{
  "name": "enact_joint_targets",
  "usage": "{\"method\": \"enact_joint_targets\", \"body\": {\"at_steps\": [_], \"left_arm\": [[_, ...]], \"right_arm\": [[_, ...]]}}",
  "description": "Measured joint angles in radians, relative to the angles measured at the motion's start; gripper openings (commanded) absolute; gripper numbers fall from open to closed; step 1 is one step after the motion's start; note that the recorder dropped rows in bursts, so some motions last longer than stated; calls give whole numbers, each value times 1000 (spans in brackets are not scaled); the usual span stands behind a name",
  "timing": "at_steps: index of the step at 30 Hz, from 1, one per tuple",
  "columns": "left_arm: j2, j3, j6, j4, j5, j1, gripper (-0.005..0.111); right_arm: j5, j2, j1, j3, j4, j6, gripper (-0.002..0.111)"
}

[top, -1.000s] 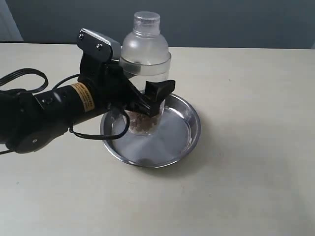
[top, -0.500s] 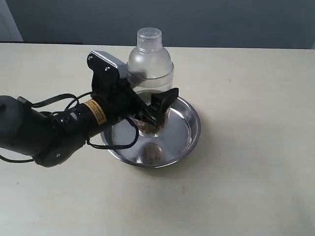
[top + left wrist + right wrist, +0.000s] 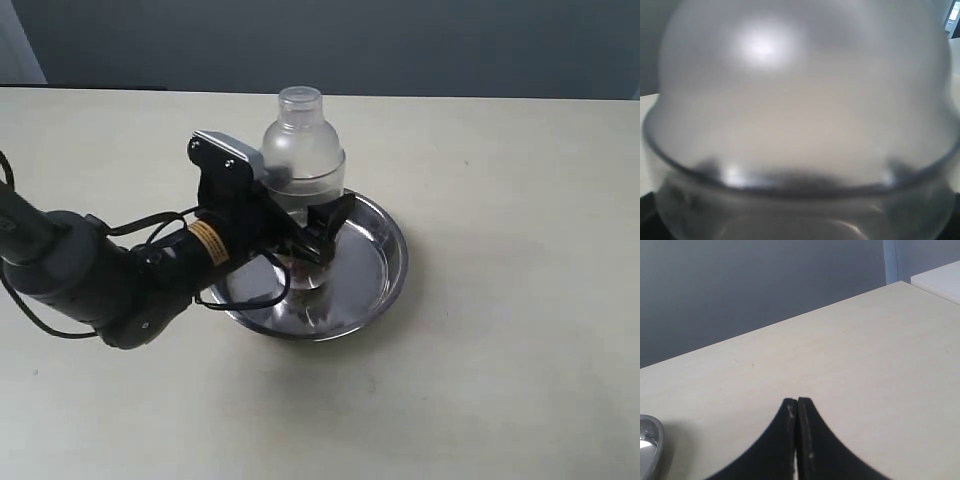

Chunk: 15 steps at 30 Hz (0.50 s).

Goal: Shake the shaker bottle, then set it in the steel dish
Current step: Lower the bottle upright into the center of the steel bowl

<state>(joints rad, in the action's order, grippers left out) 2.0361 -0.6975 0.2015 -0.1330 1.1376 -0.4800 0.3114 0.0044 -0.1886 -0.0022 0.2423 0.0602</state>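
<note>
The clear shaker bottle [image 3: 302, 150] stands upright inside the steel dish [image 3: 385, 262], its base with brown beads low over or on the dish floor; which, I cannot tell. My left gripper [image 3: 305, 232] is shut on the bottle's lower body, one black finger showing at the front. In the left wrist view the bottle's domed shoulder [image 3: 800, 90] fills the picture, blurred, and the black fingers show at the two bottom corners. My right gripper [image 3: 797, 402] is shut on nothing, hovering over bare tabletop, with the dish rim [image 3: 650, 440] just at the edge. The right gripper is out of the exterior view.
The left arm [image 3: 100, 275] with its black cable lies across the cream table [image 3: 520, 330] at the left of the dish. A dark wall runs behind the table's far edge.
The left gripper has lowered the bottle from well above the dish down into it, and the arm has dropped lower toward the table.
</note>
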Motion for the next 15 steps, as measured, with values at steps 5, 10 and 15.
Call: {"method": "enact_joint_targets", "body": {"at_steps": [5, 10, 15], "left_arm": [[13, -11, -2, 14, 4, 0, 0], [36, -13, -2, 14, 23, 0, 0], [37, -13, -4, 14, 25, 0, 2]], "right_arm": [[0, 0, 0, 0, 0, 0, -1], [0, 0, 0, 0, 0, 0, -1], [0, 0, 0, 0, 0, 0, -1]]}}
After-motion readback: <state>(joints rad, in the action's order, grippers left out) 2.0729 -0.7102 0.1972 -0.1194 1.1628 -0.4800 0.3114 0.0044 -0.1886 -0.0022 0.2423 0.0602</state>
